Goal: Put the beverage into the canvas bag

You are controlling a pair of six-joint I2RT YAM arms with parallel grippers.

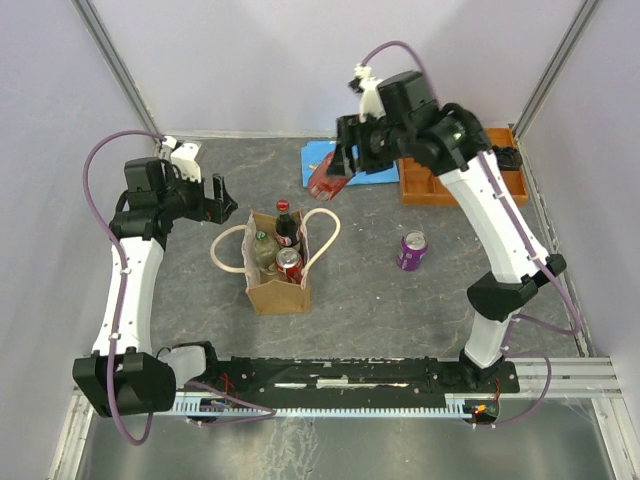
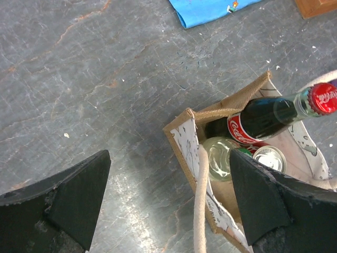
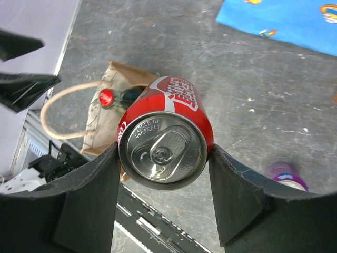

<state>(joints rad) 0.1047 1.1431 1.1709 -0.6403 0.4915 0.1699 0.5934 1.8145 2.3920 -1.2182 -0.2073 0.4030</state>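
Red can [image 3: 174,105]: clamped by its sides in the right tool [image 3: 163,163], lid toward the wrist camera, tilted in the air beyond and to the right of the bag — not yet over it.
Bag [image 1: 275,290]: upright on the desk [image 1: 380,300], mouth open, already crowded with a cola bottle [image 2: 263,116], a greenish bottle [image 2: 221,155] and a silver-topped can [image 2: 269,158].
Left tool [image 2: 168,163]: jaws wide, holding nothing, hovering just left of the bag without touching it.
Free room: little shows between the drinks; where one more can would fit I cannot tell.
Risk, bottle: the cola neck stands above the rim at the far end, the side the can would likely come from. A low approach could strike it and tip the bag.
Risk, handles: cream loops [image 1: 228,255] splay outward; a finger could snag one and drag the bag.
Risk, release: let go tilted or high, the can may bounce off the tops inside and roll onto the desk.
Risk, bag: nothing steadies it — a sideways nudge could topple it.
Purple can [image 1: 412,250]: upright on the desk, well apart to the right.
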